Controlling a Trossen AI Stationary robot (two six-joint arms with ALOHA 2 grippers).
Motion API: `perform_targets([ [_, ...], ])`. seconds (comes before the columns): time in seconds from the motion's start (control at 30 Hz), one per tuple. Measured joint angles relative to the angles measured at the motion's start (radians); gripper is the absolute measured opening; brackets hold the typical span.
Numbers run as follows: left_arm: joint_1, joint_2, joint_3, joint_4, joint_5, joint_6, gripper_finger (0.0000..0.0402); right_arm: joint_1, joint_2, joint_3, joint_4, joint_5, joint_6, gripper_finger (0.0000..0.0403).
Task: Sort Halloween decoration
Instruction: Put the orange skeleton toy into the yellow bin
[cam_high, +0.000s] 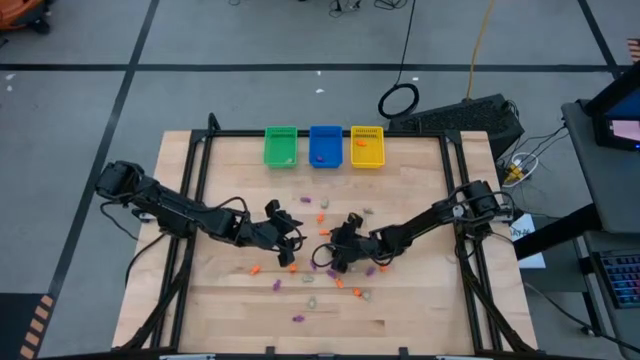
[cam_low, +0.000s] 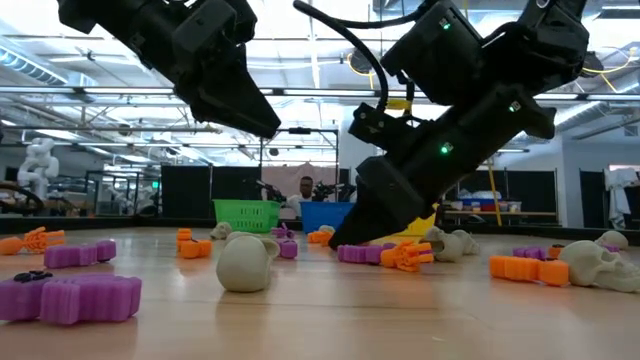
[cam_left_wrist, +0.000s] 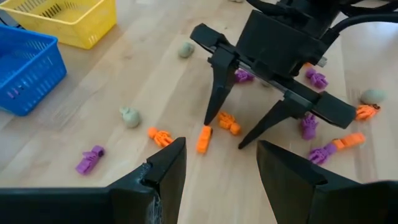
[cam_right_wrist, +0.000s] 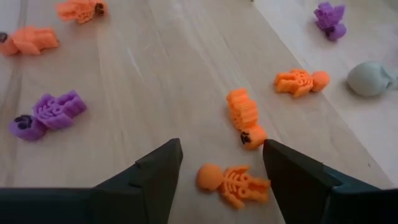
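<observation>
Right tool open, low over the wooden table straddling a small orange plastic skeleton trinket, so we'd centre, drop, pinch its ribs; left tool open, empty, hovering nearby.

You see a table of pale wood planks, smooth and matt. The trinkets look like matt plastic with fine ribbed layers. The bins are glossy plastic lattice. The fingers of the grippers are dark matt plastic, slightly rough.
</observation>
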Motion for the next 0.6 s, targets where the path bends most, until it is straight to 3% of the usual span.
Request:
perform_targets([
  [0.2,-0.007,0.000,0.000,0.002,0.000,0.000,0.0193,0.005,-0.031,-0.002,-0.027,-0.036,-0.208,0.0206],
  [0.4,-0.007,0.000,0.000,0.003,-0.001,0.000,0.0193,-0.038,-0.144,-0.007,-0.162,-0.218,-0.342,0.0206],
  [0.6,-0.007,0.000,0.000,0.004,-0.002,0.000,0.0193,-0.093,-0.182,-0.007,-0.174,-0.304,-0.431,0.0206],
])
